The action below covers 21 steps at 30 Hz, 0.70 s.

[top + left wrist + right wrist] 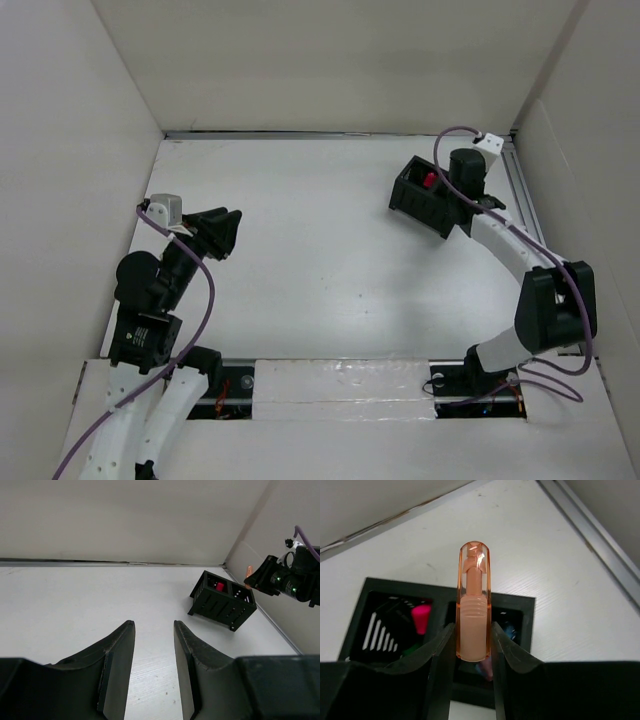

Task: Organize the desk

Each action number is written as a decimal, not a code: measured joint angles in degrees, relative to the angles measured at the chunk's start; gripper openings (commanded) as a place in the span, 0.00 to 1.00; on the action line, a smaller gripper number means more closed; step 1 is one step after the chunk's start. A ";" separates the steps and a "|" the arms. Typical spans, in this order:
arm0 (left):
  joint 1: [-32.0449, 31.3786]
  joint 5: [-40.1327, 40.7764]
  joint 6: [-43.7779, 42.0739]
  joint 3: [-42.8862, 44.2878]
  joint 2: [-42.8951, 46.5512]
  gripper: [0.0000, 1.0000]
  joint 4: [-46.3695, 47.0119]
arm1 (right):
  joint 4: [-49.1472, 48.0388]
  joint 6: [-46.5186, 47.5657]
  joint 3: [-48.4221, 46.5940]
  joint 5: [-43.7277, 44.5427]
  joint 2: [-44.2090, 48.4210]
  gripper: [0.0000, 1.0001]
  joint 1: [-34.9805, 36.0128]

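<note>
The right gripper (472, 650) pinches an orange translucent pen-like piece (473, 602), perhaps a marker, above a black slotted organizer (428, 195) at the far right of the white worktop (320, 260). The left gripper (154, 647) hangs nearly closed on nothing, fingers (120, 670) slightly apart

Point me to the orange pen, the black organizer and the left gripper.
orange pen (474, 610), right wrist view, on its translucent cap between the fingers.
black organizer (222, 602), left wrist view, on its slotted side wall.
left gripper (154, 655), left wrist view, midway between its fingertips.
</note>
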<state>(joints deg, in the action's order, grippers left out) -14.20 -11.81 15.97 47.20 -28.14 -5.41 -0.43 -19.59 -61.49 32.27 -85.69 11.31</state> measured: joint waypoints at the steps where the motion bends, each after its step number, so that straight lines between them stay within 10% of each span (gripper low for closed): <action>1: 0.02 0.02 -0.02 0.00 -0.02 0.33 0.02 | 0.07 0.20 -0.33 -0.07 -0.68 0.17 -0.90; 14: 0.00 0.31 -0.02 0.00 -1.33 0.33 0.00 | 1.25 -1.09 -3.17 -2.82 -8.20 0.20 -1.68; 21: 0.00 0.31 -0.02 0.00 -1.60 0.33 0.00 | 1.33 -2.69 -1.73 -0.90 -7.43 0.48 0.70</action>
<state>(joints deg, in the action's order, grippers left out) -14.20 -11.51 15.94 47.20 -29.74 -5.41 0.91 -22.28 -63.22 31.38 -93.12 12.01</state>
